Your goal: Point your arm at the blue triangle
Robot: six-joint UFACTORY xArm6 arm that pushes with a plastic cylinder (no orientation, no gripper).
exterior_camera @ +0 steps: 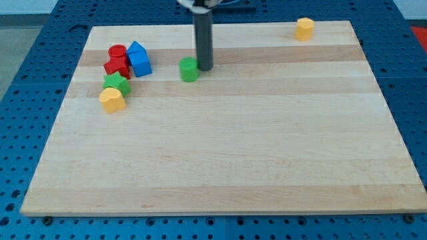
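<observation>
The blue triangle-topped block (139, 59) stands at the upper left of the wooden board (220, 147), touching a red cylinder (118, 53) and a red star-like block (116, 67) on its left. My tip (203, 69) rests on the board right beside a green block (189, 69), just to that block's right. The tip is about a hand's width to the right of the blue block.
A green star block (117, 83) and a yellow block (113, 99) lie just below the red ones at the left. Another yellow block (305, 29) sits near the top right edge. Blue perforated table surrounds the board.
</observation>
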